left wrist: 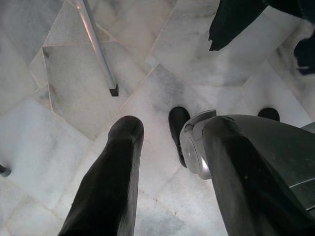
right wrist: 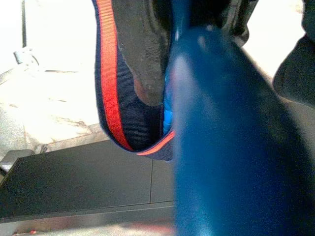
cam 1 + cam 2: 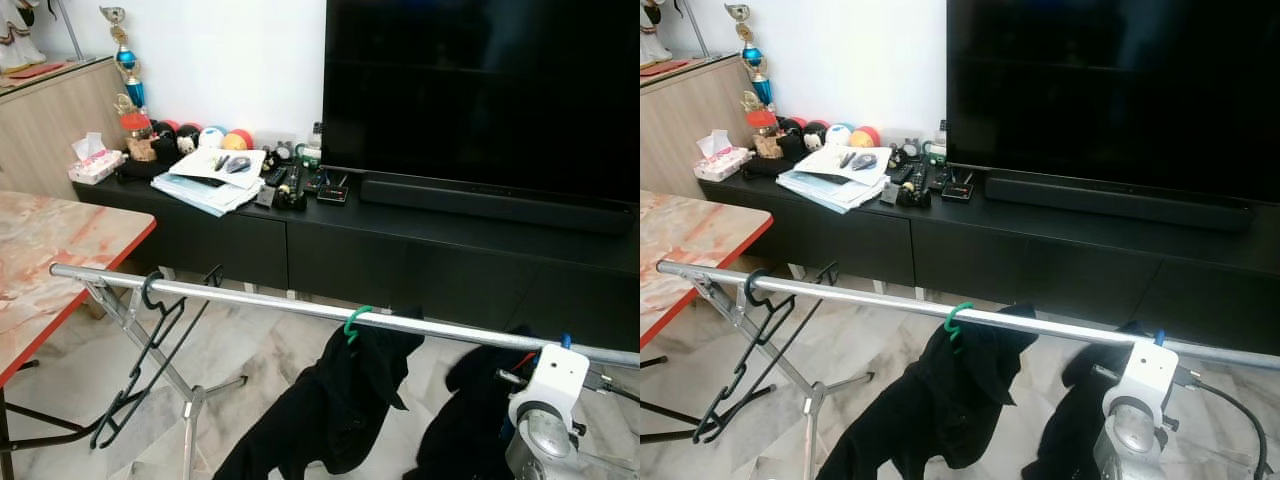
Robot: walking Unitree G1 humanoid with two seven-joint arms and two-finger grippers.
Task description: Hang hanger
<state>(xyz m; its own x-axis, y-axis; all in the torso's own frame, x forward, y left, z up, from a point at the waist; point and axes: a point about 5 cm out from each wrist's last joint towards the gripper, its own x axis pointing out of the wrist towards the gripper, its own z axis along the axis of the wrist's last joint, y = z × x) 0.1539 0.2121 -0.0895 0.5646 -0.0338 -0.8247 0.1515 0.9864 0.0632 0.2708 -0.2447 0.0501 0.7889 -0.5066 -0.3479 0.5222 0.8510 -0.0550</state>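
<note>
So there's one metal rail [image 3: 300, 303] running left to right across the near part of the scene, and I count two hangers on it. On the left, an empty black hanger [image 3: 150, 350] hooked on and dangling at a tilt. In the middle, a green hanger hook [image 3: 353, 322] with a black garment [image 3: 340, 400] draped under it. On the right, a blue hanger [image 3: 566, 342] held near the rail, with a second black garment [image 3: 480, 410] below it.

The right end effector [image 2: 167, 93] is up at that blue hanger; in its wrist view the fingers look clamped on the blue plastic, next to a navy strap with red edging [image 2: 110, 83].

The left end effector [image 1: 162, 162] hangs low over the marble floor [image 1: 59, 88], its two fingers apart, nothing between them.

Behind the rail: one big TV [image 3: 480, 90] on a black TV cabinet [image 3: 300, 240], and one red-edged table [image 3: 50, 260] on the left.
</note>
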